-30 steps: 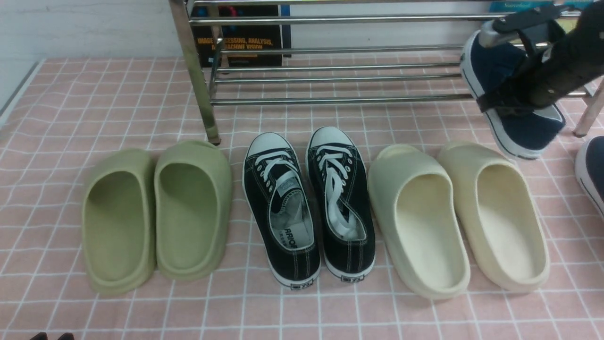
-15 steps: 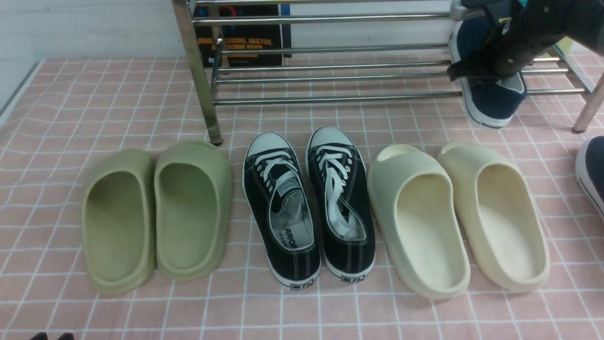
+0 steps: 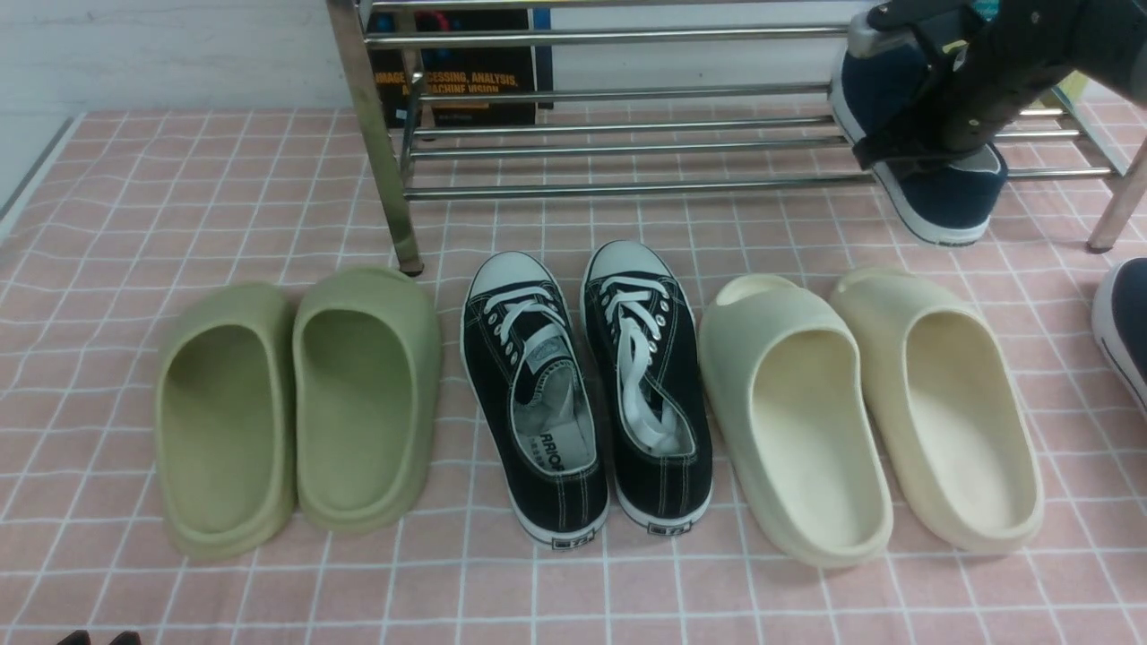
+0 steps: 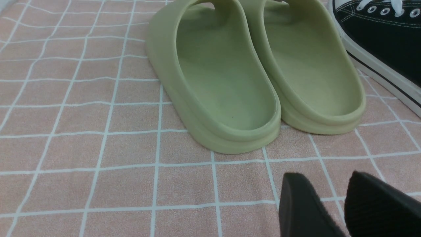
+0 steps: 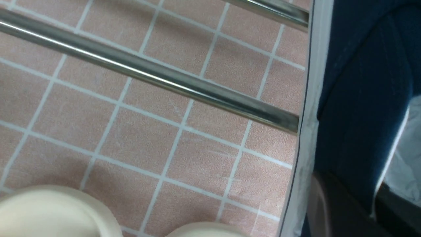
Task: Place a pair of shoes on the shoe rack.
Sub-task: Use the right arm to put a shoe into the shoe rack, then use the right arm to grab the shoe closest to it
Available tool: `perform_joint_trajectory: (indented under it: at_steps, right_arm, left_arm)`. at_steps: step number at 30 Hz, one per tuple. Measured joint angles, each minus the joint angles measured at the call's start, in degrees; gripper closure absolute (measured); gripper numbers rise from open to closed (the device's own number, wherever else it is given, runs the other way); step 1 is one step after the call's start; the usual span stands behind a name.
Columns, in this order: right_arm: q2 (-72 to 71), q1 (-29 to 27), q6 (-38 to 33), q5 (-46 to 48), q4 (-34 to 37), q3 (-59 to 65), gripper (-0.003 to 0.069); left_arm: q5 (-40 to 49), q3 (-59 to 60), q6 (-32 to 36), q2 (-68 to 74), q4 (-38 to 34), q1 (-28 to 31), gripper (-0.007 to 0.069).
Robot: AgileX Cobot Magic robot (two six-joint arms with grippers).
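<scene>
One navy-blue slip-on shoe (image 3: pixel 950 202) with a white sole hangs tilted over the right end of the shoe rack's (image 3: pixel 627 188) lowest bars, heel end toward me. My right gripper (image 3: pixel 914 148) is shut on its collar; in the right wrist view the shoe (image 5: pixel 361 82) fills one side, with the gripper (image 5: pixel 361 200) clamped over the shoe's wall. Whether the sole rests on the bars I cannot tell. The other navy shoe (image 3: pixel 1125 327) lies on the cloth at the far right edge, mostly cut off. My left gripper (image 4: pixel 338 197) hovers open over the cloth, nothing in it.
In a row in front of the rack stand green foam slides (image 3: pixel 296 403), black lace-up sneakers (image 3: pixel 582 385) and cream foam slides (image 3: pixel 869 403). A book (image 3: pixel 466 81) leans behind the rack. The rack's chrome leg (image 3: pixel 376 152) stands left of centre. A pink checked cloth (image 3: pixel 179 197) covers the table.
My right gripper has carried the navy shoe back and slightly left over the rack's lowest bars. The left arm stays put.
</scene>
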Motion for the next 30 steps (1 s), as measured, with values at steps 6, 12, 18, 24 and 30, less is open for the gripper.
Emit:
perform_joint_trajectory:
  at_steps: [6,12,18,24,30]
  right_arm:
    - [0.0,0.0,-0.1,-2.1,0.1,0.0,0.0614]
    - [0.0,-0.1,-0.2,-4.3,0.2,0.0,0.0463]
    - [-1.8,-0.1,-0.3,-0.4,0.2,0.0,0.0283]
    - [-9.1,-0.1,3.2,5.8,-1.2,0.0,0.0262]
    - [-16.7,-1.8,10.7,14.4,-8.3,0.0,0.0276]
  left_arm:
    - [0.0,0.0,0.0,0.0,0.0,0.0,0.0385]
    - [0.0,0.0,0.0,0.0,0.0,0.0,0.0385]
    - [0.0,0.0,0.0,0.0,0.0,0.0,0.0385]
    - [0.0,0.0,0.0,0.0,0.0,0.0,0.0385]
    - [0.0,0.0,0.0,0.0,0.0,0.0,0.0385]
